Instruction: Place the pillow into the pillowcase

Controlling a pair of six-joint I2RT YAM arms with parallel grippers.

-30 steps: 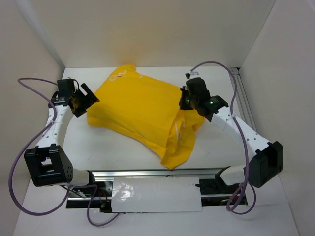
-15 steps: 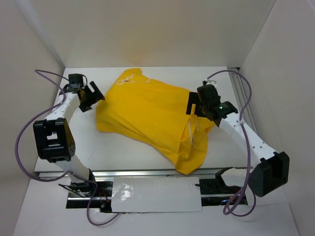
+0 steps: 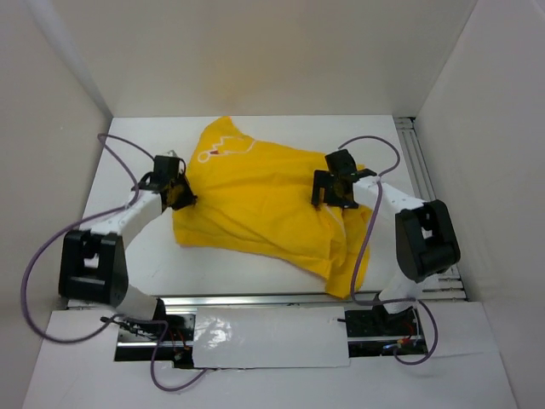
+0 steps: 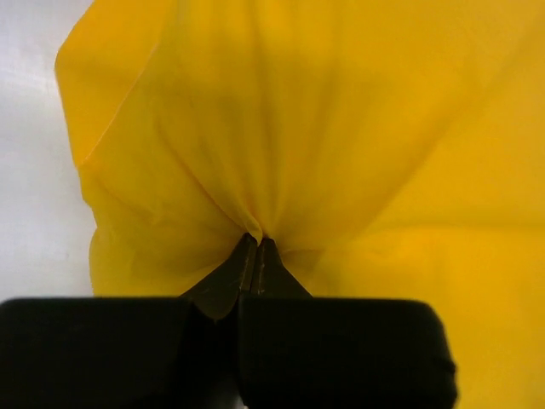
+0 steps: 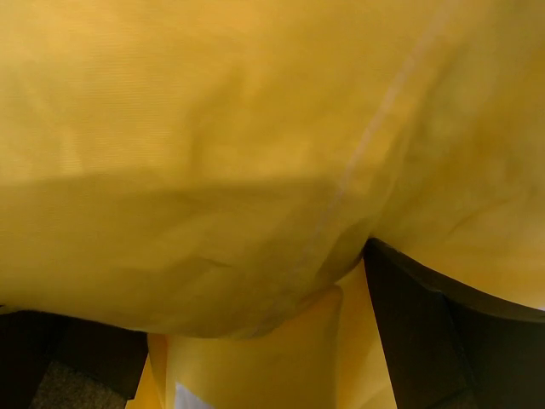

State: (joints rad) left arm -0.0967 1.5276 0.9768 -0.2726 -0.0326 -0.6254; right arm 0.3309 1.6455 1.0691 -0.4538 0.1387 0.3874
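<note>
**Left gripper** (image 4: 257,249), left of centre in the overhead view: jaws pinched tight on a gathered fold of the pillowcase (image 3: 255,200) at its left edge. Pleats fan out from the nip in the wrist view.

**Pillowcase:** bright yellow sack, middle of the white counter (image 3: 221,268), with white print (image 3: 215,146) at its upper-left corner. Judged thin, light, limp and somewhat slick. It bunches wherever it is nipped, so it is best taken at a hem or corner.

**Contents:** pillow not visible in any view. The case looks plump, so the pillow may be inside, but that cannot be confirmed.

**Right gripper** (image 3: 328,189), right of centre: jaws spread wide, fabric draped across them, nothing clamped.
</note>
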